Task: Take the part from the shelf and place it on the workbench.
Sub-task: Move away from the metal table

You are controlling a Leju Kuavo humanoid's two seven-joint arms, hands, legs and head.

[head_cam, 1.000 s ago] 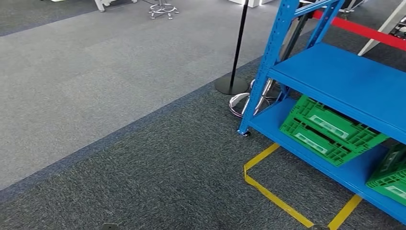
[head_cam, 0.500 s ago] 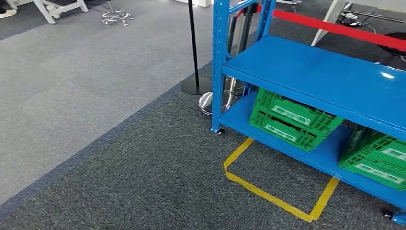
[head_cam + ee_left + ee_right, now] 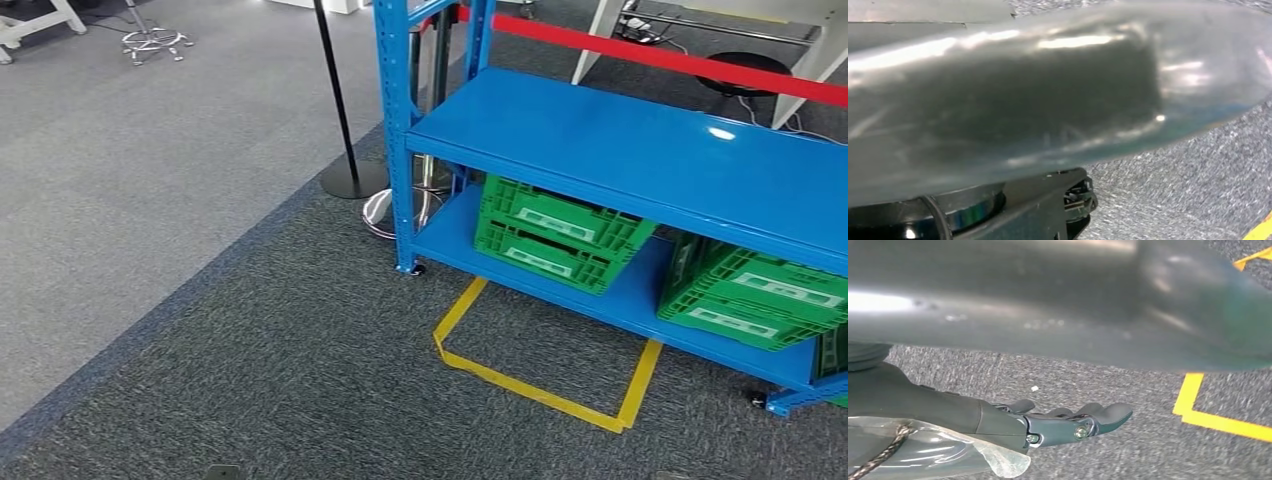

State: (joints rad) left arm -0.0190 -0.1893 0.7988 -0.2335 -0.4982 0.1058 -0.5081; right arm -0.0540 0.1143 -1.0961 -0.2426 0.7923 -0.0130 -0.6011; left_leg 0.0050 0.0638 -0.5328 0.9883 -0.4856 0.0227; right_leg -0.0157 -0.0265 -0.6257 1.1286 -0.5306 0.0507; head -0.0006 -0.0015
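grey carpet floor (image 3: 200, 330), yellow floor tape (image 3: 540, 390), barrier post (image 3: 340, 110)

Right hand (image 3: 1068, 422) apparently empty, extended

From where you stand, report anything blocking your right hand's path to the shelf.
Nothing visible blocks it: only carpet and a flat yellow tape outline lie before the blue shelf. The right hand hangs empty above the carpet.

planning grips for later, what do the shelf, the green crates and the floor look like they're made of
Shelf: looks like painted metal, glossy blue with a light glare and punched holes up the post. Green crates: likely moulded plastic, with ribbed lattice walls. Floor: grey carpet, speckled matt weave, with yellow tape stuck on it.
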